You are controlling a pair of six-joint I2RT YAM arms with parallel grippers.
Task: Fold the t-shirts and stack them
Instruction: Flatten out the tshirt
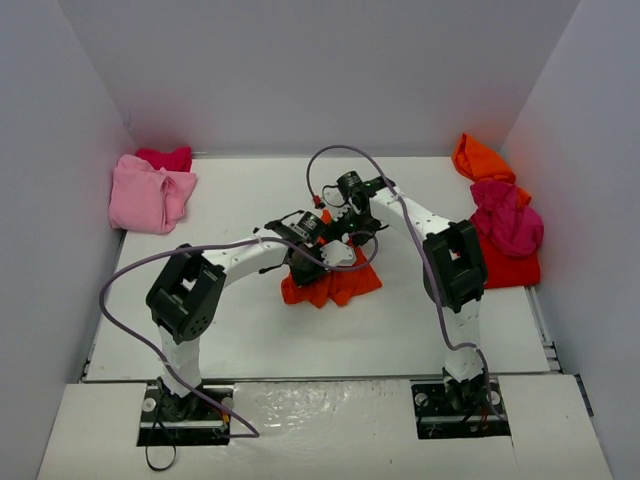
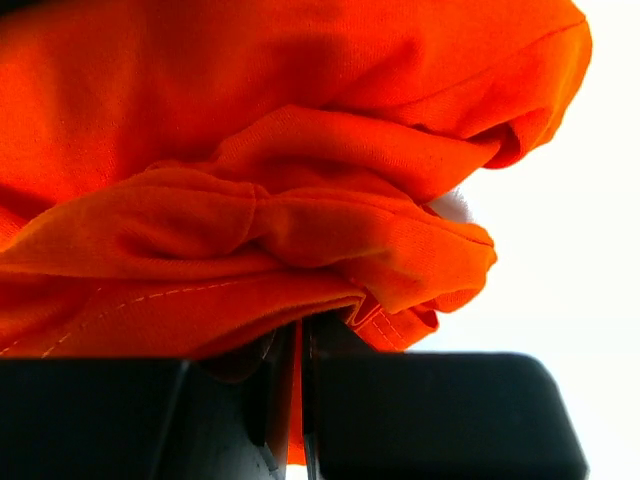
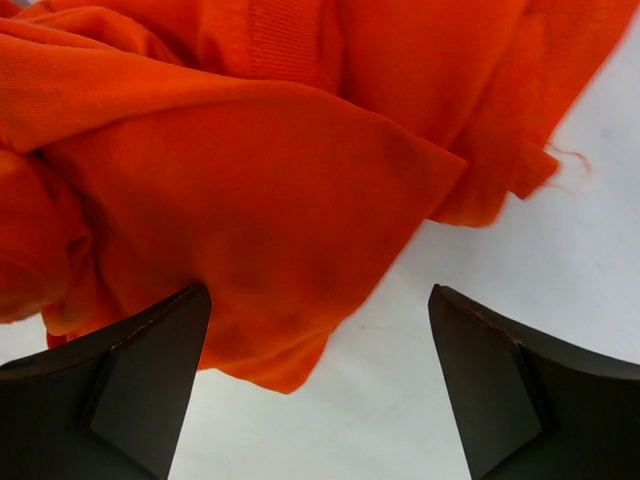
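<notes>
Tee in work: orange-red tee, centre of the top view, on the table. It is a crumpled heap, not spread flat, and no fold is made in it.

Left gripper: left gripper is closed tight on a thin fold of the orange-red tee. The rest of the cloth bunches up beyond the fingers.

Right gripper: right gripper has its fingers wide apart and holds nothing. A corner of the same tee reaches into the gap at the left-of-frame finger. Bare table shows in the rest of the gap.

Upper left of top view: pink tee lies against the wall, touching a dark pink tee behind it. Both are lumpy, and I cannot tell whether either is folded.

Right edge of top view: orange tee lies at the top, magenta tee below it and red tee under that. All three are heaped loosely and appear unfolded.

Done: no neat stack is visible anywhere. At best, the upper-left pair is set aside.

Left to do: judged to be nearly all of the task. The orange-red tee needs spreading, folding and placing, and the three tees at the right follow.

Stage: judged early. The cloth is gripped on one side only, and the second grip is not yet made.
</notes>
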